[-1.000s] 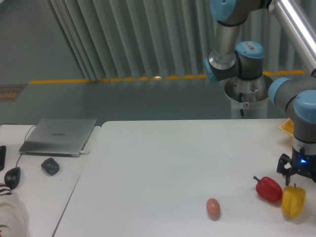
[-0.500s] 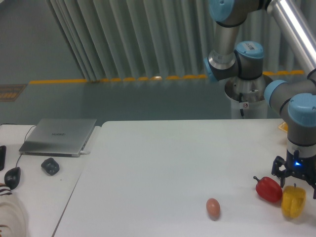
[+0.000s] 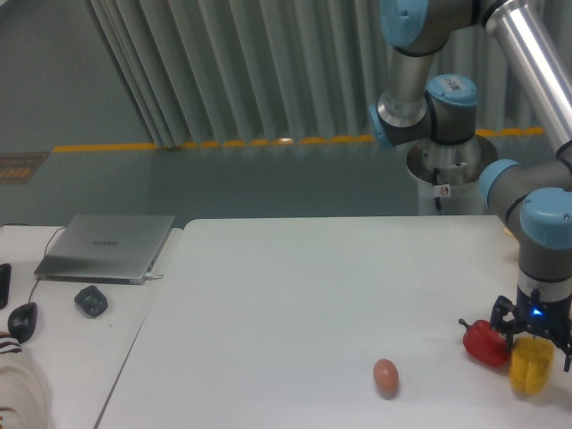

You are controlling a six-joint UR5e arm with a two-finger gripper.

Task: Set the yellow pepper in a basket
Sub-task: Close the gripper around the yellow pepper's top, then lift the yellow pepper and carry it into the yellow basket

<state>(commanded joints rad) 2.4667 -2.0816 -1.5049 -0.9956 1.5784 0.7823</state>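
The gripper (image 3: 539, 340) straddles the top of the yellow pepper (image 3: 531, 366), fingers spread either side and not yet closed, apparently lined up for a grasp. The pepper sits near the table's (image 3: 313, 295) right edge, touching the red pepper (image 3: 485, 344). A second earlier the gripper hung higher; it has since descended. The basket is barely visible.
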